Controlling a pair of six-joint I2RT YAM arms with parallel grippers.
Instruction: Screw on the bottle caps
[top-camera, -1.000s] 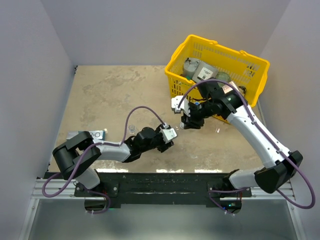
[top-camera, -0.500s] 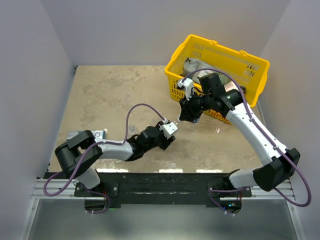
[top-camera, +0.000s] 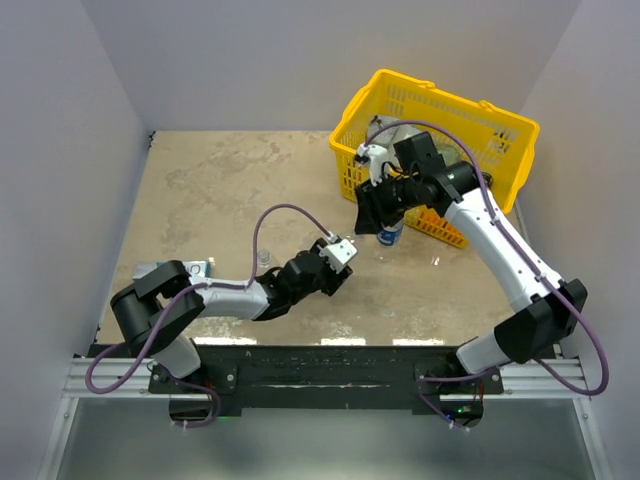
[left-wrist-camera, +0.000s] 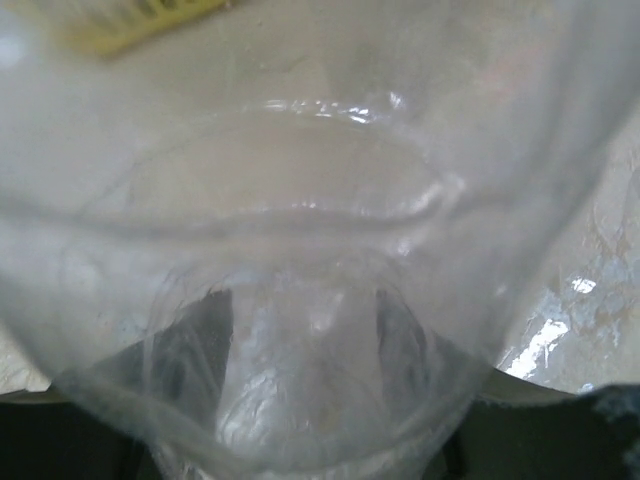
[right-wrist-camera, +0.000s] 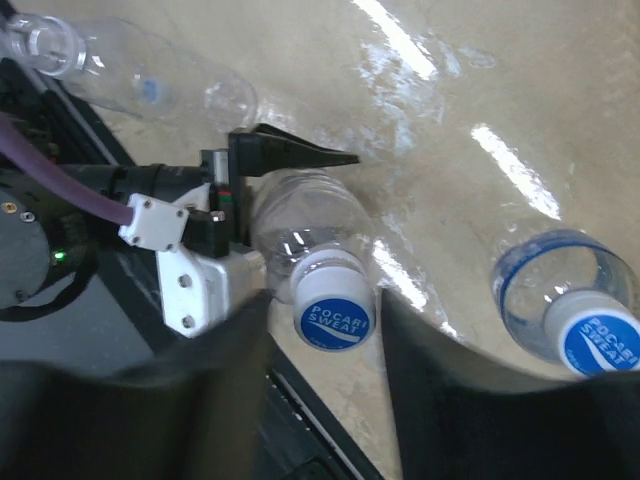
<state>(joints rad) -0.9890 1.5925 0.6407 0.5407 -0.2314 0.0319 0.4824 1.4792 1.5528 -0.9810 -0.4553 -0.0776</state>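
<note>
I saw the left gripper (top-camera: 336, 264) clenched around the body of an unlabelled bottle (right-wrist-camera: 300, 215), holding it upright on the table (top-camera: 230, 190) in front of the arms. In the left wrist view that clear bottle filled nearly the whole picture. A blue cap (right-wrist-camera: 335, 313) with white lettering sat on its neck; I could not tell how tightly. The right gripper (top-camera: 368, 217) hung above that cap, its jaws a little apart and gripping nothing. Through the right wrist camera I looked down at the cap in the gap between the two dark, blurred fingers (right-wrist-camera: 200, 400). Just beside it, toward the yellow basket (top-camera: 500, 125), stood the labelled bottle (right-wrist-camera: 545, 290) with its dark blue band, topped by a second cap (right-wrist-camera: 603, 345). A third bottle (right-wrist-camera: 120, 75) stood upright near the left arm, its neck open.
</note>
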